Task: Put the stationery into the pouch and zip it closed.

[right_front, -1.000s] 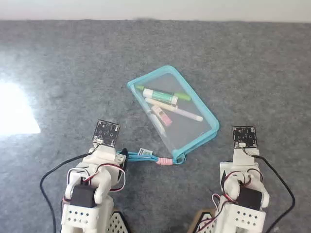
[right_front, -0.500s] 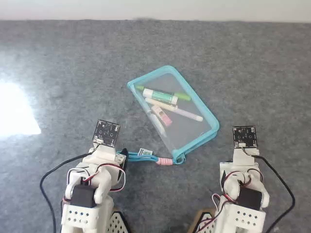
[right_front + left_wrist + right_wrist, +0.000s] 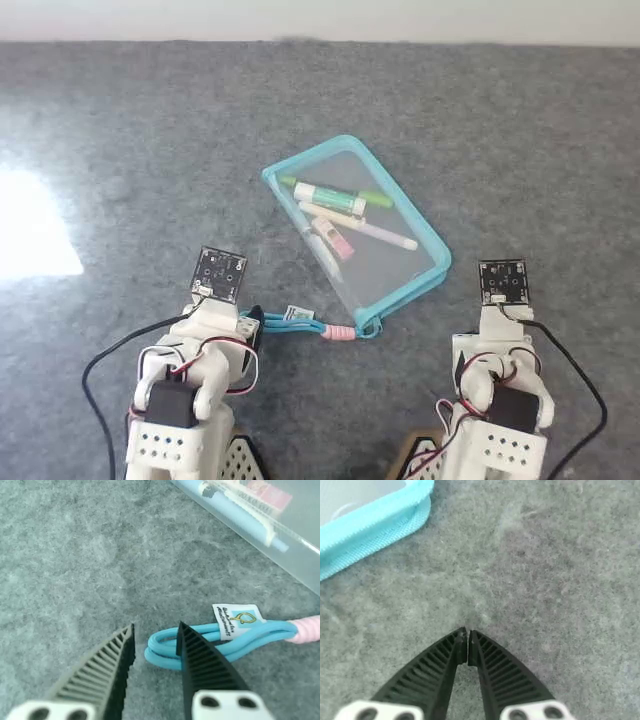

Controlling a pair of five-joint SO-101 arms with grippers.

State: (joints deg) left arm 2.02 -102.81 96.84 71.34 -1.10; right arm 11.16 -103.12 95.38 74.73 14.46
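The clear pouch (image 3: 372,262) with a turquoise edge lies flat in the middle of the grey mat, holding several pens and markers (image 3: 330,200). Its blue strap loop (image 3: 296,322) and pink zip pull (image 3: 340,332) trail from the near corner toward the left arm (image 3: 200,370). My left gripper (image 3: 156,626) is open just above the mat. The end of the strap loop (image 3: 165,652) lies between the two fingers. My right gripper (image 3: 467,631) is shut on nothing, over bare mat a short way from the pouch's turquoise corner (image 3: 375,517).
Grey felt mat (image 3: 130,130) covers the whole table, with a bright patch of light (image 3: 30,225) at the left. A pale wall edge (image 3: 320,18) runs along the far side. The right arm (image 3: 495,390) sits near the front edge.
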